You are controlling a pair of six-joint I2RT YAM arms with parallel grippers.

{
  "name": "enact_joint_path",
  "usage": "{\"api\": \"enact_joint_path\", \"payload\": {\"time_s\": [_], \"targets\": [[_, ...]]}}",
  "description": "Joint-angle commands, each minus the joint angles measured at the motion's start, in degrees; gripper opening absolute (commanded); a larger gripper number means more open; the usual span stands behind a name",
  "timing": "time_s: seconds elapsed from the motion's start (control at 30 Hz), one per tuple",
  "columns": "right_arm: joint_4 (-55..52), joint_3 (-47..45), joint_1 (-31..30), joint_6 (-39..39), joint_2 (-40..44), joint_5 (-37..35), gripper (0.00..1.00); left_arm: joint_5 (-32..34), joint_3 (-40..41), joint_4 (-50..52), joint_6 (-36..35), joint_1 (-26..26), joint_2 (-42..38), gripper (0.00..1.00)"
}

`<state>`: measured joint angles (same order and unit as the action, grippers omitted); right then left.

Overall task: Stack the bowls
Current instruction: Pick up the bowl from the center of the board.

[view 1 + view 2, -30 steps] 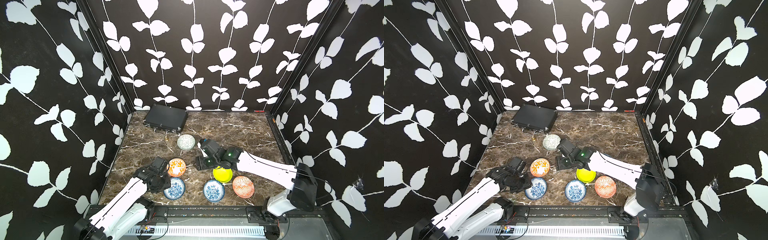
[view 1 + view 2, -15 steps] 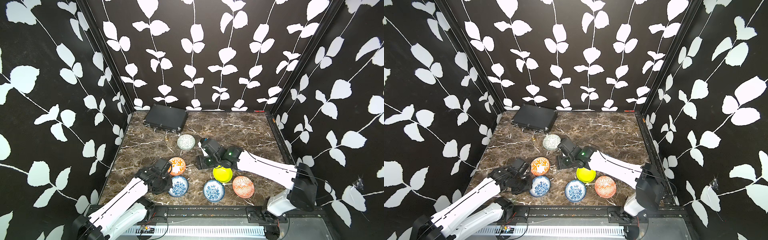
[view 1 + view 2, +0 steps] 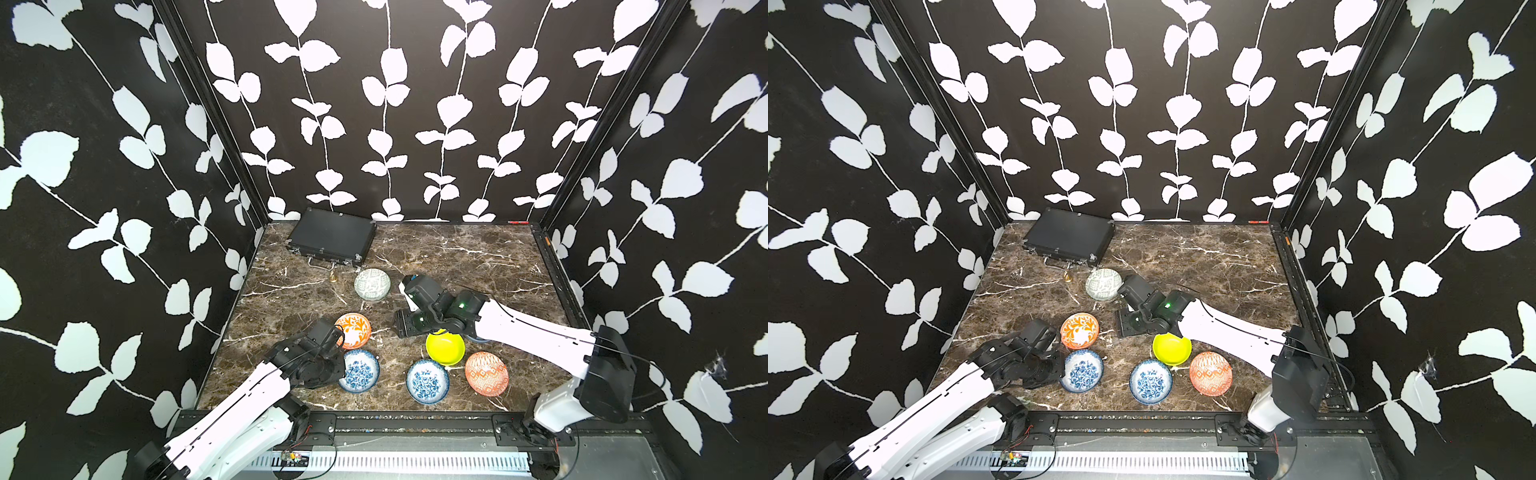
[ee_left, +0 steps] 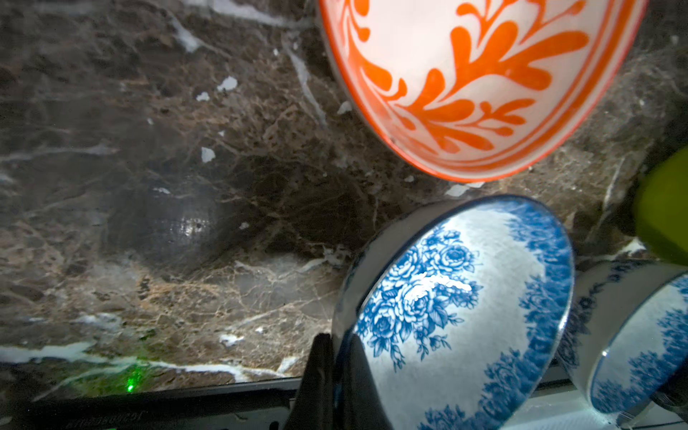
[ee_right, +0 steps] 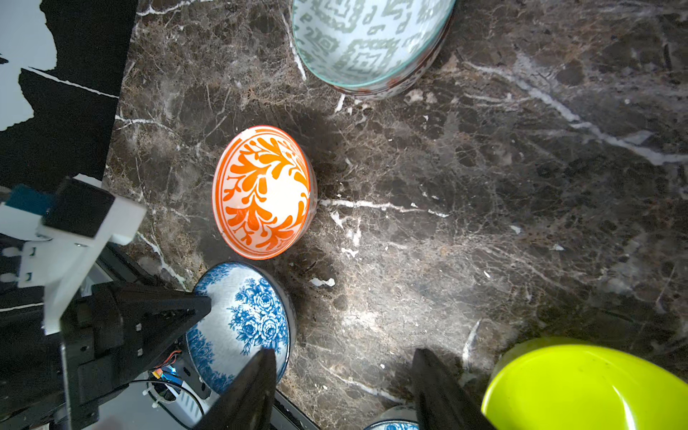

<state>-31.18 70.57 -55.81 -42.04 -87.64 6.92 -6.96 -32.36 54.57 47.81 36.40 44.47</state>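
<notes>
Fingers on my left gripper [image 3: 341,371] are pinched onto the rim of one blue-floral bowl [image 3: 359,372], on the side facing that arm. From the left wrist I see a black finger [image 4: 319,366] against the outside of its wall and a dark shape just inside the rim. From the right wrist, that arm's black fingertip reaches onto the rim. I cannot tell whether this bowl is clear of the marble table [image 3: 457,257] or resting on it. Just behind it, with a thin strip of marble between, the orange leaf bowl [image 3: 353,330] sits upright. My right gripper [image 3: 401,326] hangs over bare marble between the orange leaf bowl and the yellow bowl [image 3: 444,348]. Its fingers [image 5: 257,387] are spread, with nothing but tabletop between them. The yellow bowl lies partly under that arm's wrist. Along the front edge, the second blue-floral bowl [image 3: 427,381] stands between the pinched one and the orange diamond bowl [image 3: 486,373], which sits just beside the yellow bowl. Farther back, the pale patterned bowl [image 3: 372,284] sits on the marble, and its reddish-marked outer wall [image 5: 417,80] shows from the right wrist. Off in the back left corner the black case [image 3: 330,239] lies flat, one corner close to the pale patterned bowl.
</notes>
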Motion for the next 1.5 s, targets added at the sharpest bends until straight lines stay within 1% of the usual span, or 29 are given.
{"api": "enact_joint_path", "payload": {"time_s": [0.0,0.1,0.17,0.2,0.23,0.33,0.47,0.63,0.8,0.97,1.07,1.2,1.3,1.47], "targets": [[-1.35,1.46,0.33,-1.38,3.13,-0.06,0.62,-0.37,-4.25,1.4,0.23,0.82,-2.63,0.0],[-2.77,2.25,0.31,-3.37,4.56,0.54,0.64,0.5,-7.78,2.43,2.85,2.01,-3.41,0.0],[-4.2,3.3,0.35,-3.97,5.06,1.32,0.65,1.86,-11.0,2.69,4.33,3.14,-1.74,0.0],[-4.97,3.84,0.35,-4.08,5.1,1.71,0.65,2.62,-12.73,2.73,4.73,3.3,0.05,0.0],[-5.81,4.2,0.33,-3.99,5.04,2.17,0.65,3.71,-15.45,2.5,4.98,5.23,3.0,0.0],[-7.63,6.4,0.35,-3.59,4.78,2.24,0.66,6.63,-22.1,1.56,4.76,7.83,10.63,0.0],[-12.41,8.29,0.44,-2.61,3.76,-1.15,0.65,8.76,-28.7,-0.09,4.62,9.54,18.44,0.0],[-14.8,8.03,1.82,-2.08,3.6,-3.74,0.65,10.4,-32.17,-2.3,5.09,9.61,22.64,0.0],[-11.86,5.04,4.06,-1.99,3.67,-0.65,0.63,10.17,-34.52,-4.63,4.77,9.73,24.58,0.0],[-9.95,5.33,4.1,-1.9,1.99,0.84,0.61,9.47,-35.88,-5.77,3.98,9.74,26.58,0.0],[-9.76,6.32,4.08,-2.05,0.68,0.35,0.59,9.34,-35.85,-6.5,3.93,9.72,27.06,0.0],[-10.82,7.46,4.22,-2.76,-1.06,-1.79,0.5,9.6,-35.76,-7.15,3.99,9.69,27.01,0.0],[-11.97,8.28,4.37,-3.03,-2.31,-2.95,0.34,9.64,-35.91,-7.54,4.04,9.7,27.28,0.0],[-12.19,8.49,4.34,-3.4,-3.04,-3.67,0.17,9.99,-36.2,-7.43,3.87,9.74,28.36,0.0]]}}
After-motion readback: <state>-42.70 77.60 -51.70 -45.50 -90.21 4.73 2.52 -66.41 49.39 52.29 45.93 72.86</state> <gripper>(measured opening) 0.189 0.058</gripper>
